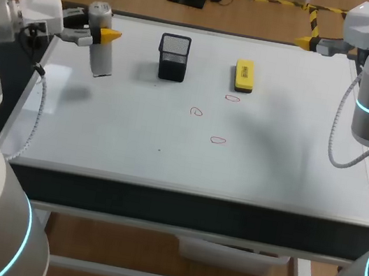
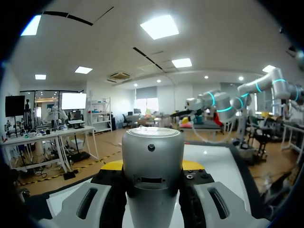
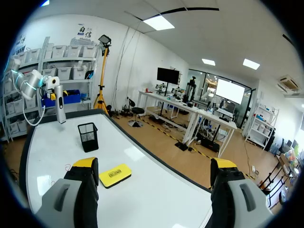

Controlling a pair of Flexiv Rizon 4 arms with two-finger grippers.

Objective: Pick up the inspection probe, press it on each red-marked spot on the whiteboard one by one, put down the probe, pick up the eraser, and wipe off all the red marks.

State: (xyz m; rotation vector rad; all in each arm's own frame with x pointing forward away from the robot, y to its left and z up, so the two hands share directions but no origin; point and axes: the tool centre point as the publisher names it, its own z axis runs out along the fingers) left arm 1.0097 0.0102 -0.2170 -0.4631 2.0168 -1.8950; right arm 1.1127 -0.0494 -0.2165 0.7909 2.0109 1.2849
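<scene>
The left gripper (image 1: 101,33) is clamping the inspection probe (image 1: 100,60) upper left (right gripper (image 3: 154,166) gaping empty), leaving red marks (image 1: 218,141) seemingly unpressed, eraser (image 1: 244,75) unused.

I'm seeing the inspection probe (image 2: 152,164) showing as smooth silver metal with a soft satin sheen. The whiteboard (image 1: 165,167) is gleaming glossy white and catching glare. The pen cup (image 1: 173,58) is looking like matt black wire mesh, and the eraser (image 1: 244,75) is showing a smooth yellow plastic top.
</scene>
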